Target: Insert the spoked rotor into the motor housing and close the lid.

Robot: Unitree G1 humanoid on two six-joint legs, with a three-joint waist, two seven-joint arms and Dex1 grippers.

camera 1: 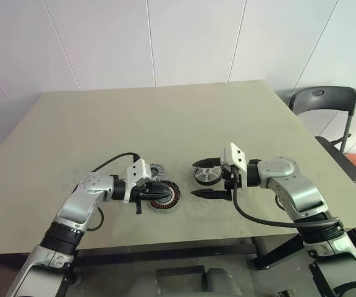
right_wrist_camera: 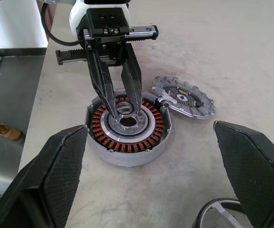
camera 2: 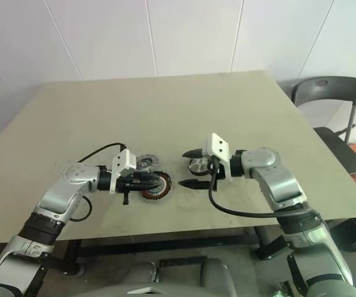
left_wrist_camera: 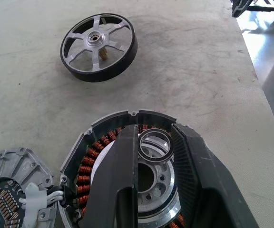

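Copper windings ring the motor housing [camera 1: 164,198], the landmark on the table [camera 1: 165,124]. Head view: left gripper [camera 1: 165,193] reaches over it; the spoked rotor [camera 1: 207,174] lies near its right, between the right gripper's [camera 1: 207,178] spread fingers. Left wrist view: narrowly parted fingers [left_wrist_camera: 115,175] pinch a silver bearing ring [left_wrist_camera: 154,145] at the housing's centre. Right wrist view: the lid [right_wrist_camera: 187,98] lies just beside the housing.

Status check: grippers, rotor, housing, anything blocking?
Left gripper narrowed over motor housing centre, fingers around a loose silver ring. Right gripper wide open, straddling spoked rotor, not gripping. Lid beside housing. Ring sits in the housing's centre.
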